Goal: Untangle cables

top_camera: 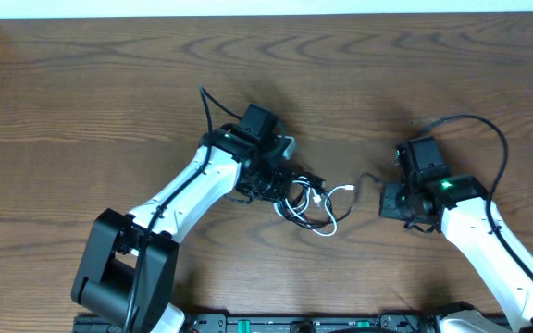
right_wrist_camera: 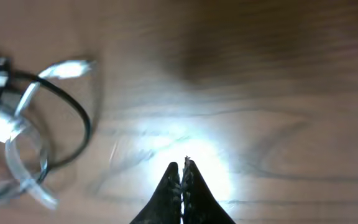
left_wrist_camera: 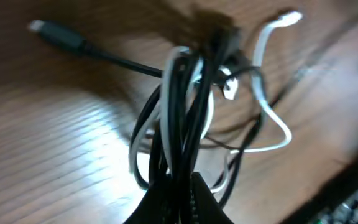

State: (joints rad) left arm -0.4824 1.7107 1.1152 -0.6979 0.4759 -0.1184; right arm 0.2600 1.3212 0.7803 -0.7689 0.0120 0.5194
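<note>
On the dark wood-grain table [top_camera: 81,83], 2 tangled cables [top_camera: 303,205].

Open tabletop [top_camera: 81,83] all round, only the cables [top_camera: 315,211] mid-table.

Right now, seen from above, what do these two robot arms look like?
The left arm and right arm have white tube-like links with black joints. A black wire loops off the right one, which shows a small green light. The left end effector and right end effector have black tapered fingers.
</note>
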